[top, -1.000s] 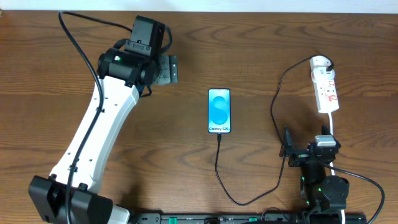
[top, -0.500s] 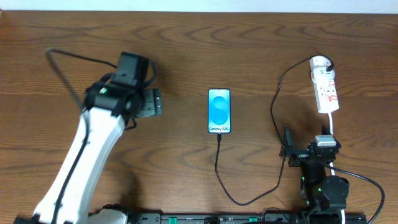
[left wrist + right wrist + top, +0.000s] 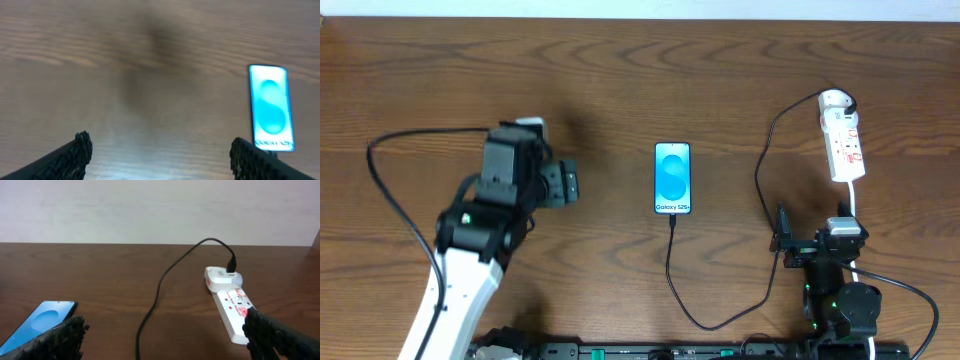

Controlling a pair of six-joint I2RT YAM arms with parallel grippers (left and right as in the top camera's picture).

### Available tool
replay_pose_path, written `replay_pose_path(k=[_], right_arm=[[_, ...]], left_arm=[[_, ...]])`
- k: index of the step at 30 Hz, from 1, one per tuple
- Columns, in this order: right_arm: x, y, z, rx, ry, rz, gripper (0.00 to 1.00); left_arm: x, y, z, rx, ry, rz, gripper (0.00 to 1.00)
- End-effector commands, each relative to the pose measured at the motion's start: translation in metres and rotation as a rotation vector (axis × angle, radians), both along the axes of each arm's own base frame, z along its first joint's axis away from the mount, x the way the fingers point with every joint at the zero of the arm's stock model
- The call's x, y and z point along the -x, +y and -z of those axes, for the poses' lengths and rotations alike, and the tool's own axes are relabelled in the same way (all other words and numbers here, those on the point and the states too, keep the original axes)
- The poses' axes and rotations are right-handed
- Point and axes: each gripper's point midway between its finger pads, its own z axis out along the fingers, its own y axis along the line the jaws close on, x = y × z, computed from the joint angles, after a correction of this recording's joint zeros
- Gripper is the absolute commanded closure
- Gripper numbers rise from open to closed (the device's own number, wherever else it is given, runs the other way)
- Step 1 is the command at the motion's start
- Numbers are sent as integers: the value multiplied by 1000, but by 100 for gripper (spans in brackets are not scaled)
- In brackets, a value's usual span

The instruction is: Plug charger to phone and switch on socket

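Pulled back toward the near left, the left end effector (image 3: pixel 570 184) has left the far part of the desk (image 3: pixel 720 80) and now hangs released, fingers spread, left of the phone (image 3: pixel 672 178) and apart from it. The phone lies screen up mid-desk. The charger (image 3: pixel 668 270) meets its near edge, then loops right and away to the far end of the socket (image 3: pixel 844 145). The right end effector (image 3: pixel 783 242), unmoved, is also released, near the socket's near end.

A dark wood-grain table (image 3: pixel 620 80) stands against a plain pale wall (image 3: pixel 150 210) under even light.
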Motion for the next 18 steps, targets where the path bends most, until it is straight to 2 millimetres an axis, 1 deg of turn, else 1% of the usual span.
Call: replay_pose_path(k=[1, 6, 9, 13, 18], right_arm=[[0, -1, 1, -12, 1, 6, 1], [0, -1, 0, -12, 1, 6, 1], [0, -1, 1, -12, 1, 6, 1], [0, -1, 1, -12, 1, 6, 1], [0, -1, 1, -12, 1, 6, 1]], left_arm=[[12, -3, 3, 27, -26, 64, 10], [27, 15, 7, 34, -52, 12, 11], [35, 22, 9, 44, -71, -8, 10], [45, 23, 6, 65, -109, -6, 11], [48, 21, 8, 72, -110, 1, 11]])
